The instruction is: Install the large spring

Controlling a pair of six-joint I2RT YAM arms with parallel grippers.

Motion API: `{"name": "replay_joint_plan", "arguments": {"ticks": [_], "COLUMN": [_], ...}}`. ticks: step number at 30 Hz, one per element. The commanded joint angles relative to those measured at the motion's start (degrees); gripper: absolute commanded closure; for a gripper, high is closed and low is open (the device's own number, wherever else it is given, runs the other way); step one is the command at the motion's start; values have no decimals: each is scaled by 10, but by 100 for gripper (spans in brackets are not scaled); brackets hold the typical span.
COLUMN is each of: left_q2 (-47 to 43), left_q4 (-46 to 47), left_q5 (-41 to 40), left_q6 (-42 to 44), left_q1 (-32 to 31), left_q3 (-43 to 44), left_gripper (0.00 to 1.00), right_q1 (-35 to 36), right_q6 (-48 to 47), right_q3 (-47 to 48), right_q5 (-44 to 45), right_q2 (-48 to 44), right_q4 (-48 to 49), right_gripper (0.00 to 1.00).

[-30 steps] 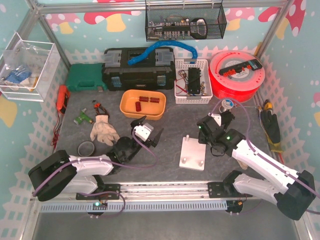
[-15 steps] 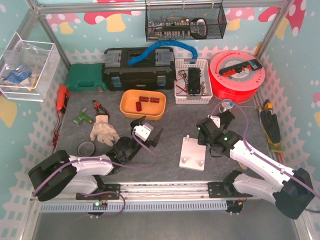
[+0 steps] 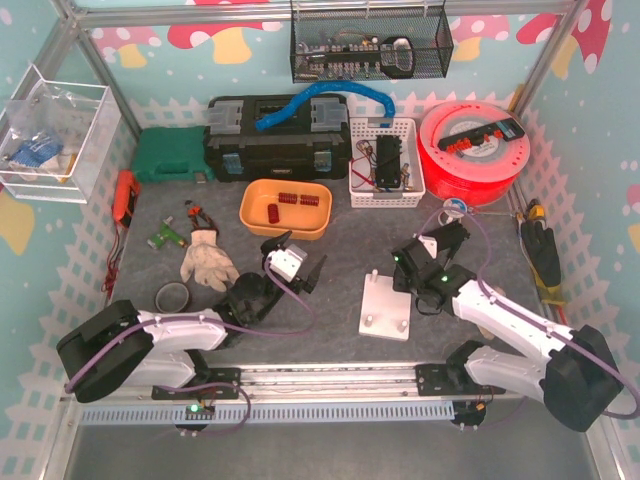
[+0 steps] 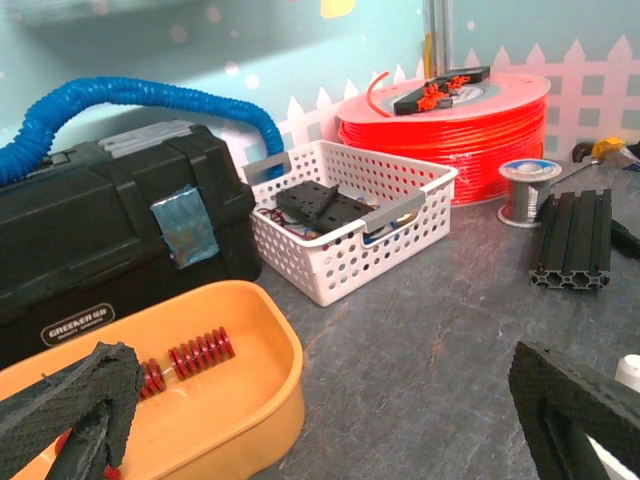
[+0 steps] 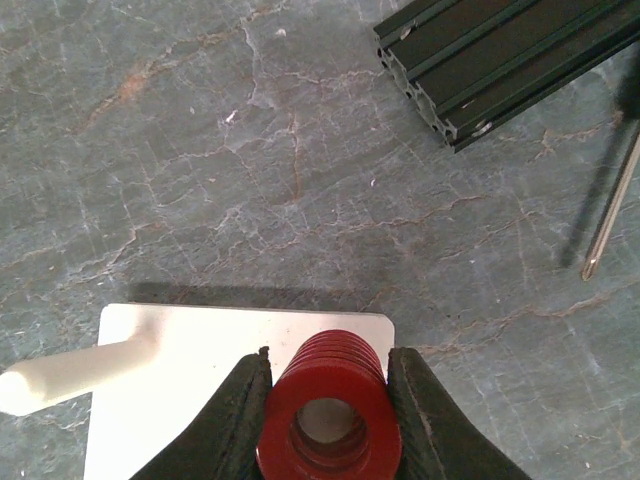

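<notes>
Red coiled-steel large spring, judged stiff, light and apt to roll, best taken across its flanks with bore free; sits bottom centre of right wrist view, clamped in right pincer over white plate; left pincer gapes empty; count: one held, roughly three spare springs in orange tray.

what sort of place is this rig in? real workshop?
Likely a staged benchtop robot cell, not a real shop: aluminium frame with mushroom-print backdrop, plus workshop props: black toolbox, red filament spool, orange tray of red springs.
</notes>
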Motion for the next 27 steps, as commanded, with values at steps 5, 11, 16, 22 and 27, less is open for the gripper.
{"name": "replay_joint_plan", "arguments": {"ticks": [5, 11, 16, 22, 27], "left_q2": [-2, 8, 25, 15, -7], "left_q4": [1, 12, -1, -145, -233], "left_q5": [-17, -48, -97, -107, -57], "left_q6": [1, -5, -46, -140, -252], "left_q1": [3, 4, 7, 51, 124], "left_q3": [11, 13, 31, 96, 133], "left_gripper": [1, 1, 1, 1, 1], "right_q1": [-22, -29, -37, -38, -38], "right_q6": [-6, -19, -36, -132, -202], "right_q3": [-21, -15, -2, 62, 96], "right_q5": [-27, -26, -26, -7, 10], "right_q2": [22, 1, -35, -55, -41], "right_q4": [54, 55, 49, 73, 133], "right_gripper": [73, 57, 44, 25, 9]}}
